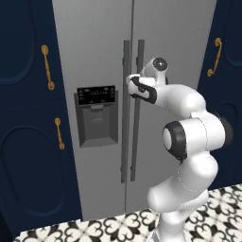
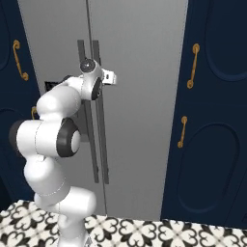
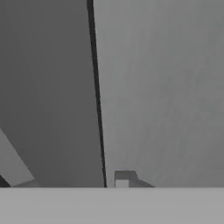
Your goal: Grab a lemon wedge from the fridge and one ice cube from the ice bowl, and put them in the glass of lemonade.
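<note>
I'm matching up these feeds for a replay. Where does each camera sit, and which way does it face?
Left base view: behind the arm on its left, facing the tall grey two-door fridge; white arm lower right, claw at the dark vertical handles.
Right base view: behind on the right, same fridge; arm lower left.
Hand view: on the hand, close against the grey door.
Both base views share fridge, navy cabinets, patterned floor.

I see navy cabinets (image 1: 28,118) rising full height on both sides of the scene, their door panels carrying recessed oval mouldings. Curved gold handles (image 1: 47,67) are mounted upright on these doors, one above another; from my right base view two more (image 2: 193,65) appear on the right-hand cabinet run (image 2: 212,120). The floor (image 1: 118,224) is tiled in a repeating black-and-white floral pattern. Lighting is even and shadowless.
</note>
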Available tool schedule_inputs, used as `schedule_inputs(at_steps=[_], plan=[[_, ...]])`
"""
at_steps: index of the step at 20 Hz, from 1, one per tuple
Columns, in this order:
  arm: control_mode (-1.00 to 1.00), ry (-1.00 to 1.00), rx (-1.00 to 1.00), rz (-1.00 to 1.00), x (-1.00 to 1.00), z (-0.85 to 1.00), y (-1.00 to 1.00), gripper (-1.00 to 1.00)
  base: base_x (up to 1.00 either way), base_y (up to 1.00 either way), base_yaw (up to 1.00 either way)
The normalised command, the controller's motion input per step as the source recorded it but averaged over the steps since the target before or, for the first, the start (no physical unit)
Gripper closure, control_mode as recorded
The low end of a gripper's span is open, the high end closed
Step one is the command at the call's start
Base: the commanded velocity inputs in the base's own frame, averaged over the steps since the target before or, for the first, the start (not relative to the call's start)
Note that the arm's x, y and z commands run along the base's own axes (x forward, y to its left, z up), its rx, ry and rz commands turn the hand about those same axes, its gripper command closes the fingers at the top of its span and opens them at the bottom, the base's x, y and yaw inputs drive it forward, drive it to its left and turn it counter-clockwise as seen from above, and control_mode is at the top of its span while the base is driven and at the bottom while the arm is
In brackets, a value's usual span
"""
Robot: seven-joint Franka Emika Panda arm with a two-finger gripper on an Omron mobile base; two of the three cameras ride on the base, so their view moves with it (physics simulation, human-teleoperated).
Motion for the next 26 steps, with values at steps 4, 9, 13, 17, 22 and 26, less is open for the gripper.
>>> schedule_inputs(at_steps=[4,9,13,17,22,26], plan=[[-1.00,0.02,0.02,-0.13,-0.18,0.06,-0.94,1.00,0.00,0.00,0.00],[-1.00,0.00,0.10,-0.11,-0.65,0.26,-1.00,1.00,0.00,0.00,0.00],[-1.00,0.05,0.19,-0.13,-0.82,0.31,-1.00,1.00,0.00,0.00,0.00],[-1.00,0.03,0.17,-0.12,-0.80,0.15,-1.00,1.00,0.00,0.00,0.00],[-1.00,0.01,0.12,-0.10,-0.55,0.09,-1.00,1.00,0.00,0.00,0.00],[-1.00,0.00,0.12,-0.08,-0.46,0.02,-1.00,1.00,0.00,0.00,0.00]])
